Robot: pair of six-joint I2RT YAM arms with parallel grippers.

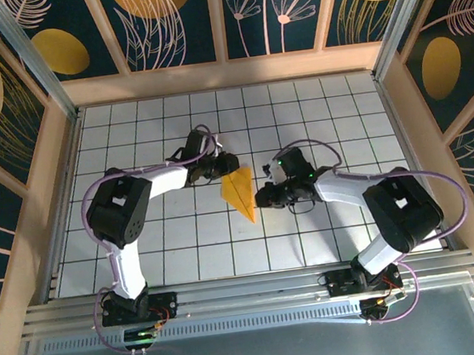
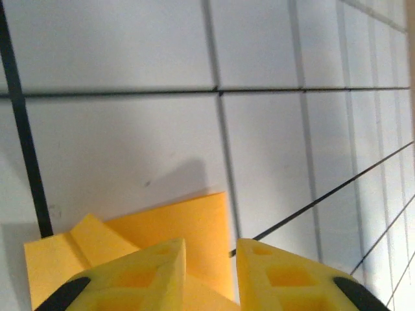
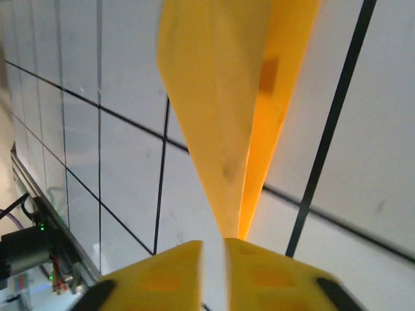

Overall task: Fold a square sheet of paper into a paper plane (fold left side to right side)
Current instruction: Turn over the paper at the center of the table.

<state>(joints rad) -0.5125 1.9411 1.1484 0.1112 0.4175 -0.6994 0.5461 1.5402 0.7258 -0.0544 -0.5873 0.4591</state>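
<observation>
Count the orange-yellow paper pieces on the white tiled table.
1. The folded, pointed orange-yellow paper piece lies at the middle of the white tiled table, between the left gripper and right gripper. None seems hidden.

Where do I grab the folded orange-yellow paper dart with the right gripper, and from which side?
Probably the narrow near tip of the orange-yellow paper dart, approached low from the right, where the right gripper sits. There the two flaps meet in a thin crease that seems lifted off the table, so a pinch across it should hold.
</observation>
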